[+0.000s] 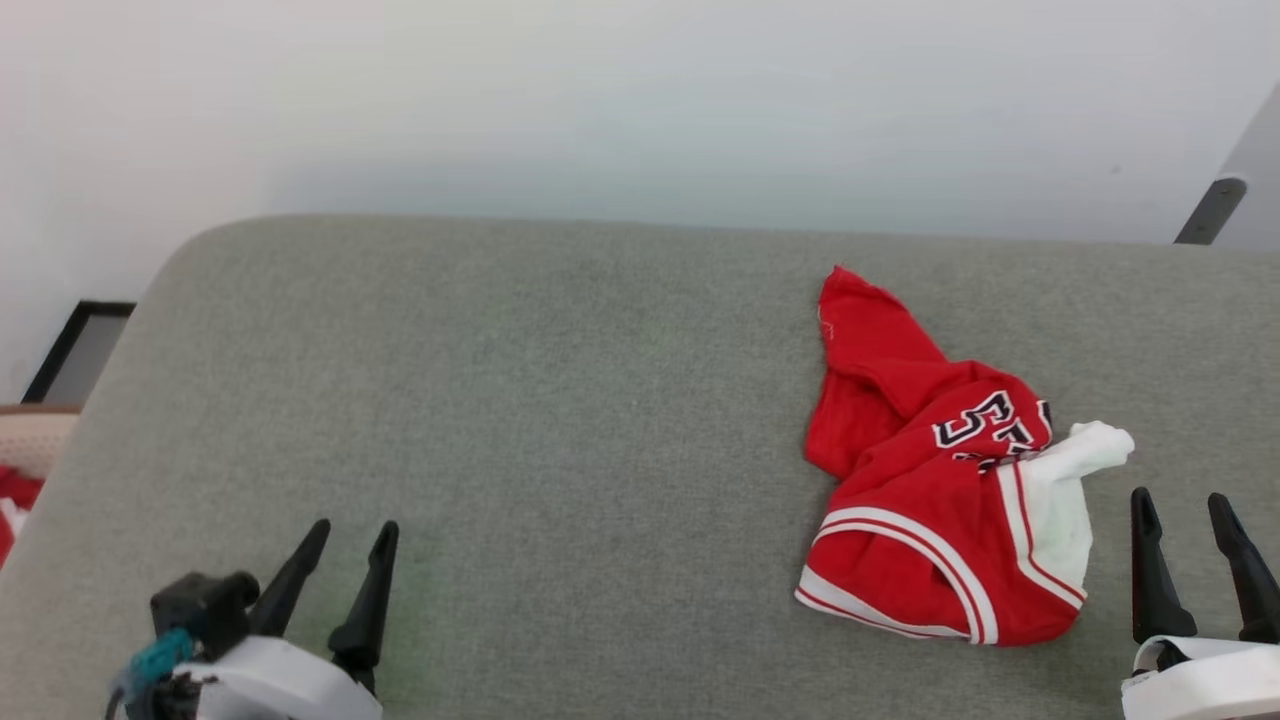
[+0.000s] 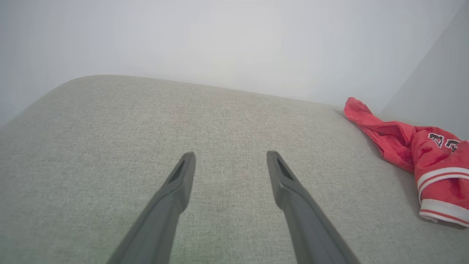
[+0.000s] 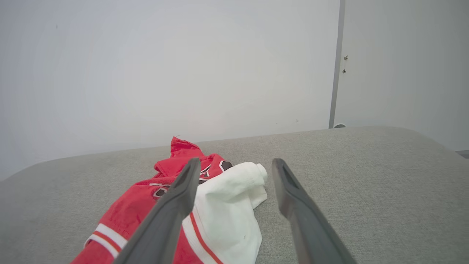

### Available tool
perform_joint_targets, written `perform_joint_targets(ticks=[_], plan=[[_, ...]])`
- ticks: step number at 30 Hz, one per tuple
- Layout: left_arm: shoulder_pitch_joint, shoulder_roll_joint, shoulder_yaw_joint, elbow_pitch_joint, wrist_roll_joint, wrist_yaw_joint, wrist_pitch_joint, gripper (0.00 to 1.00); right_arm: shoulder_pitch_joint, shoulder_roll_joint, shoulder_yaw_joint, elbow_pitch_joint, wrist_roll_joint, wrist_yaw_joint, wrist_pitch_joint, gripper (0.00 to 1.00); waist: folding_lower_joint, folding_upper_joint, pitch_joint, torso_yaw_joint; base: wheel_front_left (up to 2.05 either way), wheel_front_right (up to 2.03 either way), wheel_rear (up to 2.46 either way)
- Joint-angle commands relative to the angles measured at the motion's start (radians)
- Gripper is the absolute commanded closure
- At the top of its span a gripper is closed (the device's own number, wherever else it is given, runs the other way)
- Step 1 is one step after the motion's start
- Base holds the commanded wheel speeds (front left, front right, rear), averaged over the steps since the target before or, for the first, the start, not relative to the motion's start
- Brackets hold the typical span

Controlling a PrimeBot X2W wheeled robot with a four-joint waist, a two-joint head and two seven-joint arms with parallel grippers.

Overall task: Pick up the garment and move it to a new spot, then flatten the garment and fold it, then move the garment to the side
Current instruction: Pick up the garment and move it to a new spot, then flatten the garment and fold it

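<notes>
The garment [image 1: 930, 480] lies crumpled on the right half of the grey cushioned surface [image 1: 560, 400], a red jersey with black white-edged lettering, striped trim and a white sleeve sticking out to the right. My right gripper [image 1: 1185, 508] stands open just right of the sleeve, empty and not touching it. In the right wrist view the garment [image 3: 220, 205] lies under and left of that gripper [image 3: 236, 164], its left finger crossing the fabric. My left gripper [image 1: 350, 535] is open at the lower left, far from the jersey. From the left wrist, the garment [image 2: 421, 154] sits at the right edge, well right of the open gripper [image 2: 231, 157].
A pale wall runs behind the surface's far edge [image 1: 640, 225]. The surface's left corner is rounded, with a dark-framed object [image 1: 75, 345] and something red and beige [image 1: 25, 470] beyond it. A dark bar [image 1: 1210, 210] shows at the upper right.
</notes>
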State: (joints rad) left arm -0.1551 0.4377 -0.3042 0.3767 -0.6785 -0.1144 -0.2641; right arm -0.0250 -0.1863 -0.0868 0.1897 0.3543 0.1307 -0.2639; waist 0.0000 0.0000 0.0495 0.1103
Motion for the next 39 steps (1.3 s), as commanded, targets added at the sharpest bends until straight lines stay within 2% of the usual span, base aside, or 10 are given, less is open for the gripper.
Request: perform_joint_targets(ticks=[1, 6, 14, 27, 32, 35, 39], plan=[[0.030, -0.011, 0.033, -0.024, 0.047, 0.006, 0.000, 0.00, 0.015, -0.008, 0.002, -0.004, 0.004, 0.000, 0.000, 0.00, 0.0000, 0.0000, -0.020, -0.013, 0.00, 0.00, 0.00], [0.098, -0.046, 0.118, -0.103, 0.169, 0.027, 0.000, 0.00, 0.025, -0.019, 0.003, -0.014, 0.010, 0.000, -0.001, 0.00, 0.0000, 0.0000, -0.044, -0.028, 0.00, 0.00, 0.00], [0.196, -0.124, 0.245, -0.222, 0.294, 0.038, 0.000, 0.00, 0.040, -0.009, 0.008, -0.025, 0.009, 0.000, -0.001, 0.00, 0.0000, 0.0000, -0.053, -0.047, 0.00, 0.00, 0.00], [0.217, -0.191, 0.311, -0.220, 0.371, -0.001, 0.000, 0.00, 0.009, -0.022, 0.042, -0.001, 0.017, 0.000, 0.019, 0.00, 0.0000, 0.0000, -0.035, -0.057, 0.00, 0.00, 0.00], [0.207, -0.223, 0.325, -0.226, 0.367, -0.008, 0.000, 0.00, -0.088, -0.093, 0.102, 0.045, -0.001, 0.000, 0.185, 0.00, 0.0000, 0.0000, -0.004, -0.062, 0.00, 0.00, 0.00], [0.188, -0.241, 0.317, -0.217, 0.365, -0.011, 0.000, 0.00, -0.172, -0.159, 0.137, 0.100, 0.020, 0.000, 0.352, 0.00, 0.0000, 0.0000, 0.032, -0.057, 0.00, 0.00, 0.00], [0.156, -0.262, 0.303, -0.197, 0.355, -0.015, 0.000, 0.00, -0.294, -0.232, 0.246, 0.152, 0.083, 0.000, 0.571, 0.00, 0.0000, 0.0000, 0.084, -0.039, 0.00, 0.00, 0.00]])
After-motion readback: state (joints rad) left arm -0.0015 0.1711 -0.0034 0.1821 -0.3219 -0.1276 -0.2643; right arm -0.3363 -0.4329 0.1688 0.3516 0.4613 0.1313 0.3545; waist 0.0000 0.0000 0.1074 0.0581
